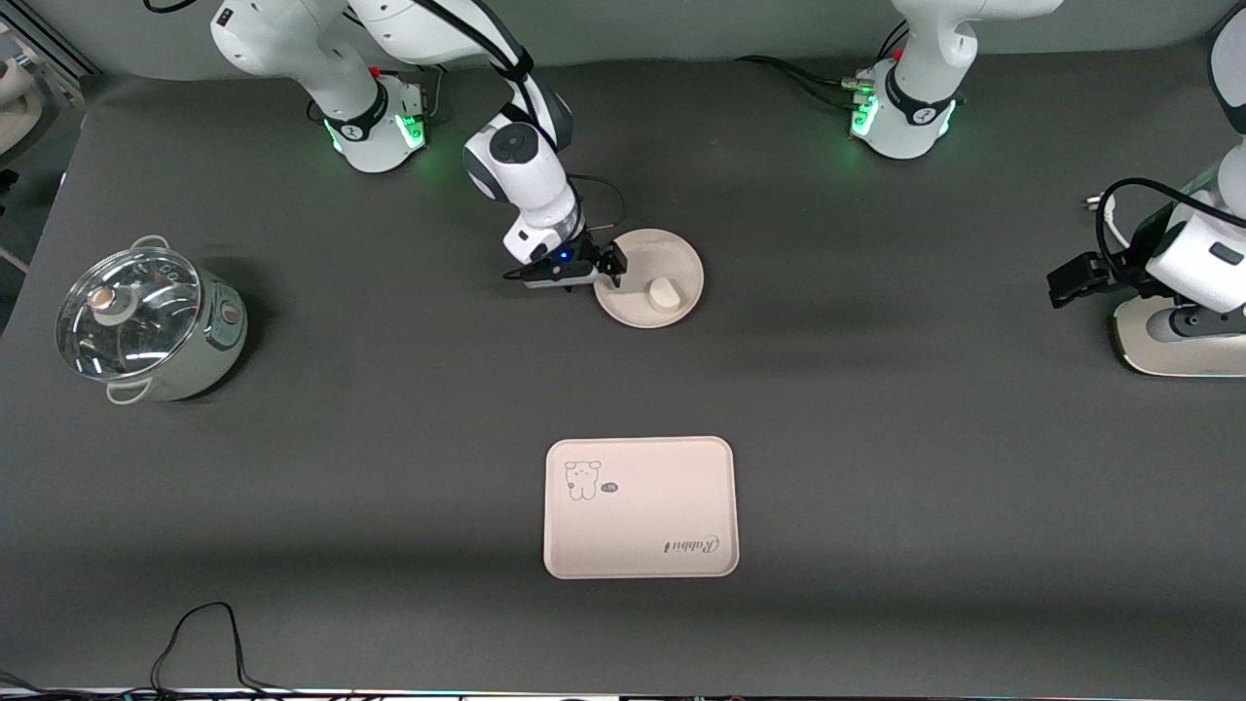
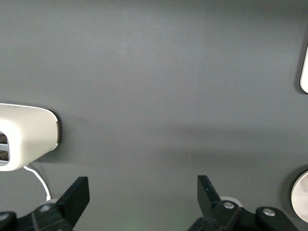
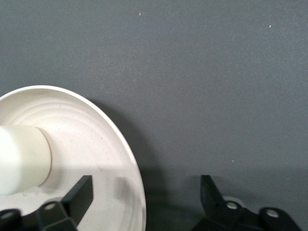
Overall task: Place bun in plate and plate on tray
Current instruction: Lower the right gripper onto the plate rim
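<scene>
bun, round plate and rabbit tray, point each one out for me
small off-white rounded bun [image 1: 665, 292], front view, on its top.
round cream shallow plate [image 1: 681, 255], front view, on the bare raised rim toward the robots' bases.
pale cream-pink rectangular tray [image 1: 662, 497], front view, on its bare middle.

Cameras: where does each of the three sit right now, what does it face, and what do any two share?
Front view: high across the table, facing both bases; shows the plate holding the bun, the tray, and the right tool at the plate's rim.
Left wrist view: on the waiting left arm at its end of the table; looks down on bare mat past its open left tool.
Right wrist view: at the plate's rim, open fingers astride it.
Shared: front and right wrist views both show plate and bun.
</scene>
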### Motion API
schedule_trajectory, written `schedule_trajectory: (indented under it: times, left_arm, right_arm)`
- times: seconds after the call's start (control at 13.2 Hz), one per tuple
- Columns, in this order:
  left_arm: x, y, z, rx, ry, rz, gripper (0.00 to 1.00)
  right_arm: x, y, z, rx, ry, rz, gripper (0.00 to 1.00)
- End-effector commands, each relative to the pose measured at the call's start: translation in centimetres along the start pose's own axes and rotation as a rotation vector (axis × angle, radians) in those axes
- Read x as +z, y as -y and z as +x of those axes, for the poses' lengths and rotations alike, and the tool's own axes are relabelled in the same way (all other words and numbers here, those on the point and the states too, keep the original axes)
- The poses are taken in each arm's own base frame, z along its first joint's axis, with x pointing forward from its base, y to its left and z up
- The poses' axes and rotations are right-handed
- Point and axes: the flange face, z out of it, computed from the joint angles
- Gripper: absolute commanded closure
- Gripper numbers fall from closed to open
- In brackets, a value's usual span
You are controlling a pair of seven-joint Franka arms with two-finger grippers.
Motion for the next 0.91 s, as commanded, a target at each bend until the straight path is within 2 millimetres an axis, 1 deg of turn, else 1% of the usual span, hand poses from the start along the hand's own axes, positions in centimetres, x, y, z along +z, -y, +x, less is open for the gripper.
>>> schedule_trajectory:
  times: [0.0,0.08,0.15,0.38,0.45,0.53,0.76,0.83]
  left_arm:
    - [-0.4,-0.1,-0.5,0.016,0.002,-0.001,0.00]
    - [-0.4,-0.1,-0.5,0.018,0.002,-0.001,0.00]
    - [-0.4,-0.1,-0.5,0.016,0.002,-0.001,0.00]
    - [-0.5,-0.4,-0.6,0.021,0.002,-0.001,0.00]
    - [-0.4,-0.5,-0.6,0.024,0.003,-0.001,0.00]
    - [-0.4,-0.4,-0.5,0.023,0.005,-0.001,0.00]
    - [-0.4,-0.5,-0.5,0.024,0.003,-0.001,0.00]
    - [-0.4,-0.5,-0.5,0.024,0.003,-0.001,0.00]
  right_arm:
    - [-0.7,0.4,0.2,0.029,-0.006,0.014,0.30]
    - [-0.7,0.4,0.3,0.034,-0.007,0.015,0.44]
    - [-0.8,0.4,0.3,0.037,-0.007,0.015,0.55]
    - [-1.1,0.5,0.6,0.038,-0.011,0.020,0.86]
    - [-1.1,0.5,0.6,0.038,-0.004,0.013,0.95]
    - [-1.4,0.5,0.7,0.041,0.002,0.008,1.00]
    - [-1.6,0.5,0.8,0.041,-0.001,0.012,1.00]
    - [-1.9,0.6,1.1,0.043,-0.006,0.018,1.00]
